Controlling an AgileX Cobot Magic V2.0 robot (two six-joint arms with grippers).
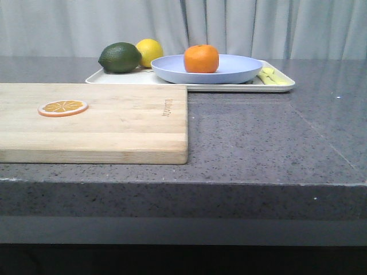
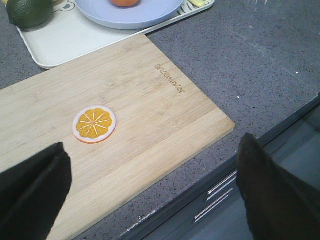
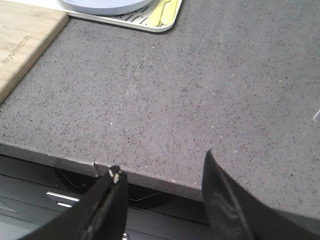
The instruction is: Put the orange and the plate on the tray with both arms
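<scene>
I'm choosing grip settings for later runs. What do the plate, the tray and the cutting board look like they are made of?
The plate looks like matte plastic or melamine: even pale blue, no glaze shine. The tray seems cream plastic or coated metal, smooth with a low rounded rim; I cannot tell which. The cutting board is light wood, likely bamboo, with visible glued strips and grain.

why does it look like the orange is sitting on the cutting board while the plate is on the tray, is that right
Not quite. The orange sits on the plate, and the plate is on the tray, as the front view shows. Only a thin orange slice lies on the cutting board.
</scene>
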